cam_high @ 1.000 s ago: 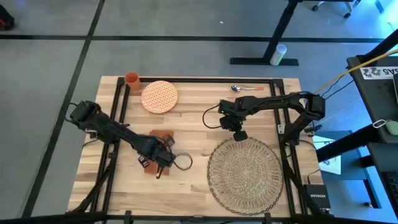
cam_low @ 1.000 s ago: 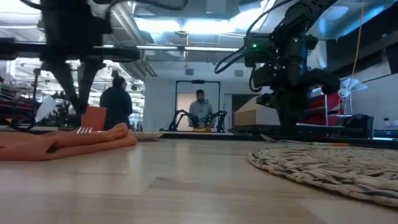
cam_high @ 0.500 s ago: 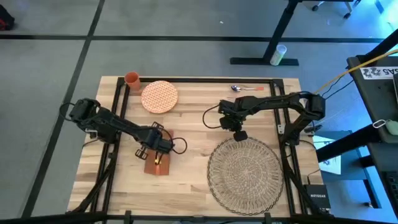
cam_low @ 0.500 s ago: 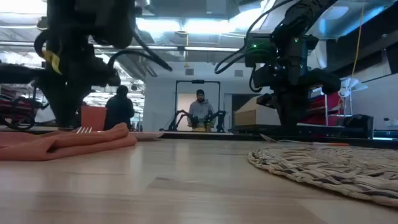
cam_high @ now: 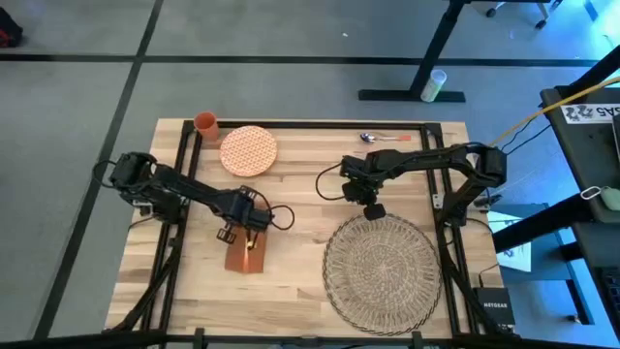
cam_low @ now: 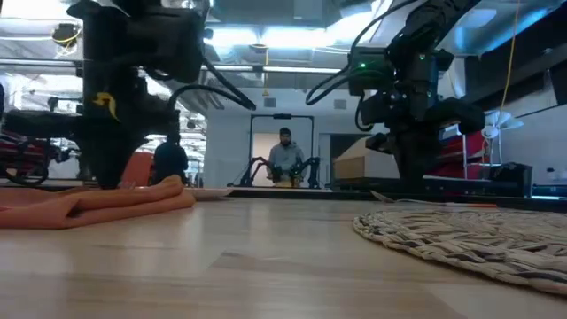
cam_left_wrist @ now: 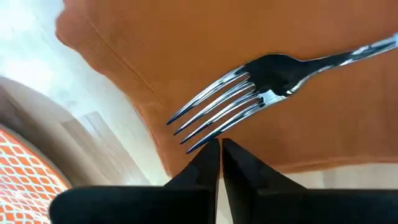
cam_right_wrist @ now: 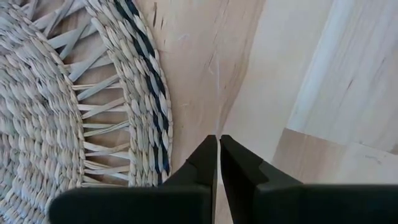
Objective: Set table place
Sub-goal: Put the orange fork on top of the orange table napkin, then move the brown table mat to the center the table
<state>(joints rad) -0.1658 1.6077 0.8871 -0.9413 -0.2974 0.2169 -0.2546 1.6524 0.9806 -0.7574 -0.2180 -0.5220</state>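
Observation:
The place, a round woven straw mat (cam_high: 380, 271), lies flat on the table (cam_high: 300, 194) at the right. My right gripper (cam_high: 371, 209) is shut and stands just off the mat's far rim (cam_right_wrist: 146, 93), over bare wood. A rust-orange napkin (cam_high: 244, 256) lies left of centre with a silver fork (cam_left_wrist: 267, 78) on top. My left gripper (cam_high: 245, 231) is shut and hangs over the napkin's far edge, its tips (cam_left_wrist: 219, 146) just short of the fork's tines.
An orange-patterned plate (cam_high: 248, 150) and an orange cup (cam_high: 205, 123) stand at the far left, and a spoon (cam_high: 383, 138) lies at the far edge. Black frame rails run along the table's sides. People show in the room beyond the table.
My left gripper has drawn back from over the napkin's middle toward the table's far edge and turned about its wrist. The fork now shows lying on the napkin. The mat has stayed put.

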